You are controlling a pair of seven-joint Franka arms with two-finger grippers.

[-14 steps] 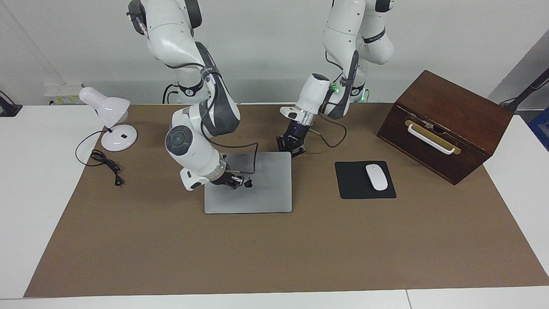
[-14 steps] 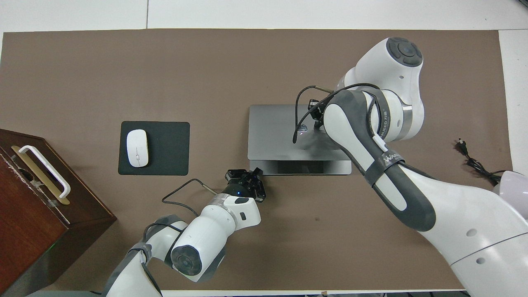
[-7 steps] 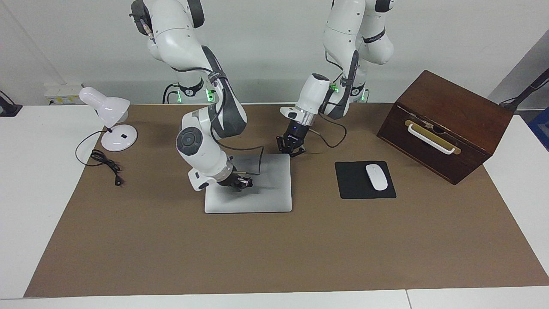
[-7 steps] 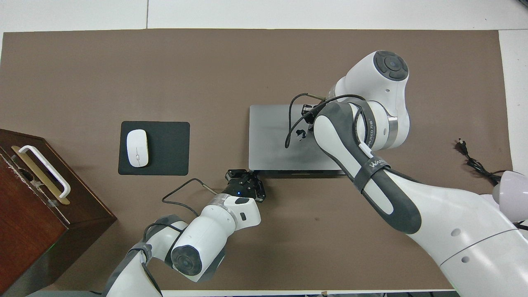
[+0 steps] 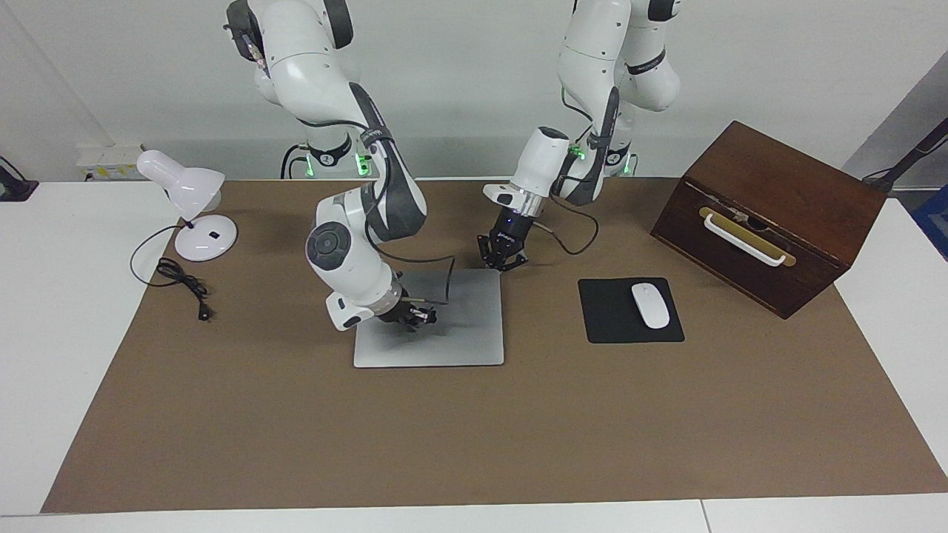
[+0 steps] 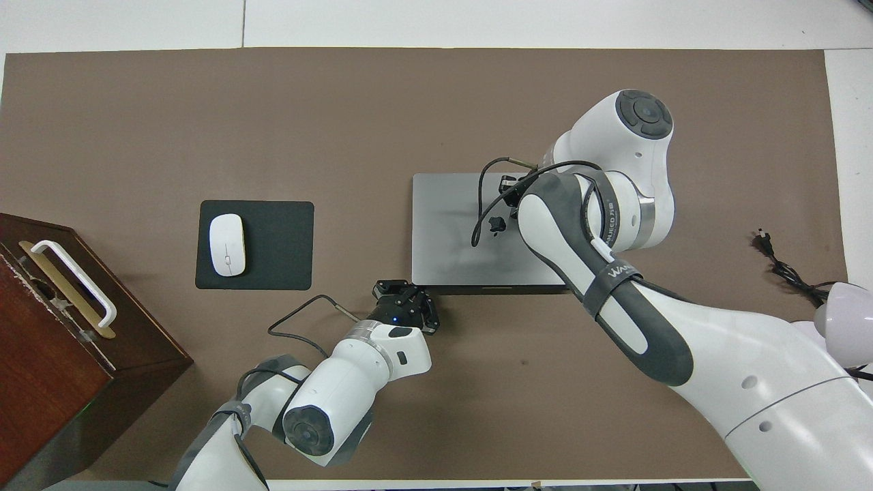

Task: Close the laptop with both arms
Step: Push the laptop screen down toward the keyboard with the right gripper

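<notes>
The silver-grey laptop [image 5: 466, 326] lies flat on the brown mat with its lid down; it also shows in the overhead view [image 6: 443, 232], with the black apple logo [image 6: 496, 224] facing up. My right gripper [image 5: 415, 317] rests on the lid near the logo, toward the right arm's end, and is partly hidden by the arm in the overhead view [image 6: 508, 201]. My left gripper [image 5: 502, 255] sits low at the laptop's corner nearest the robots, at the left arm's end, and shows in the overhead view [image 6: 406, 300]. It holds nothing.
A black mouse pad [image 5: 615, 326] with a white mouse [image 5: 649, 305] lies beside the laptop toward the left arm's end. A brown wooden box [image 5: 770, 215] stands past it. A white desk lamp [image 5: 189, 200] and its cord [image 5: 181, 281] are at the right arm's end.
The lid has dropped from slightly ajar to flat on the base. My right arm has moved down, its gripper staying on the lid. The left arm has not moved.
</notes>
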